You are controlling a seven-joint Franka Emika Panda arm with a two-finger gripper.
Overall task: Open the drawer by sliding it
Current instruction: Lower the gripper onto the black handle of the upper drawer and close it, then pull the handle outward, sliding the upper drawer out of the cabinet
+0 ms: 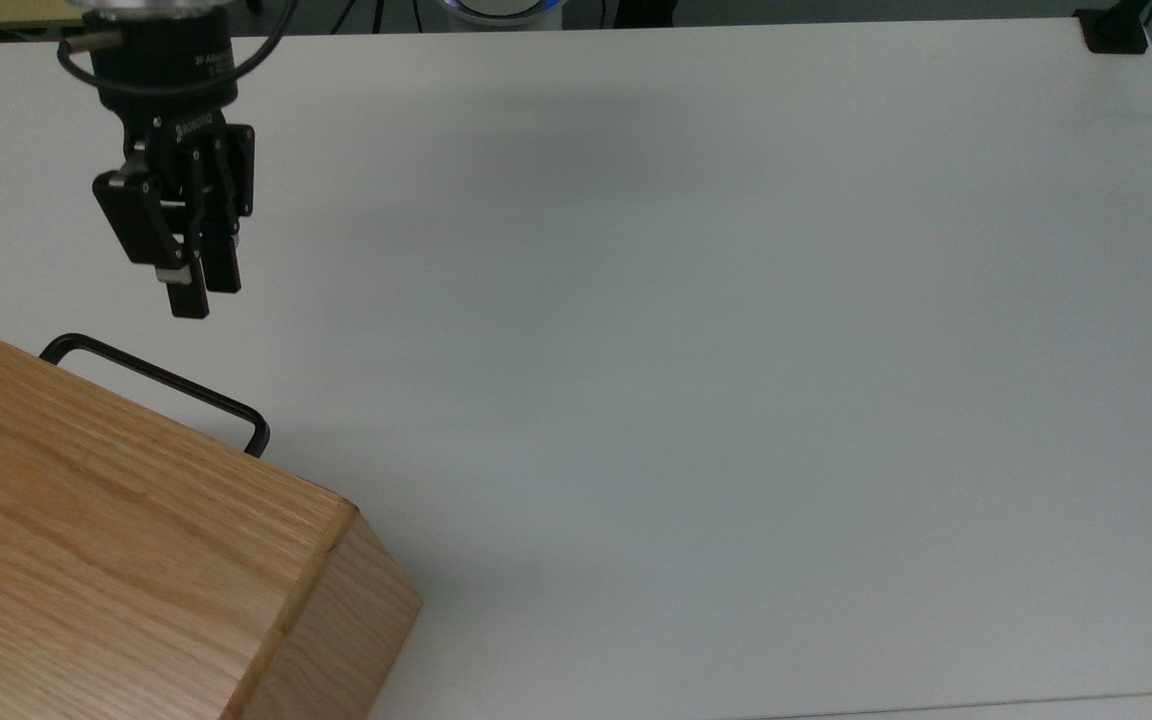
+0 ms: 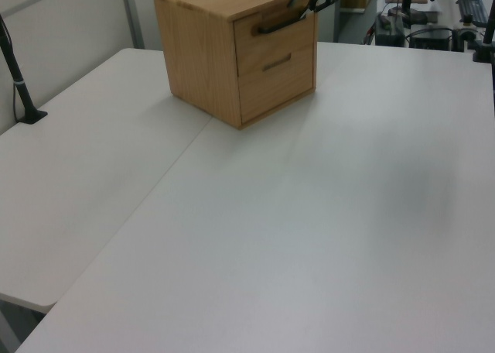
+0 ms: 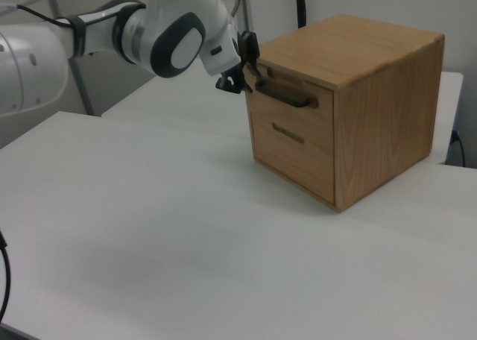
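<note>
One handle [image 1: 158, 384] is to be reached: the slightly spread, empty claw [image 1: 198, 292] should be lowered squarely around that black bar, then drawn straight outward, since the closed drawer [image 3: 292, 114] sits near the tabletop's [image 1: 696, 330] corner.

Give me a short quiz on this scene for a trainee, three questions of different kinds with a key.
1. True or false: the drawer with the bar handle is pulled out of the cabinet.
2. In the right view, how many drawer fronts does the cabinet show? A one, B two, C three.
3. Fill in: in the top view, the gripper hangs over the white ___.

Key: 1 false, its front sits flush. 2 B. 3 table.
</note>
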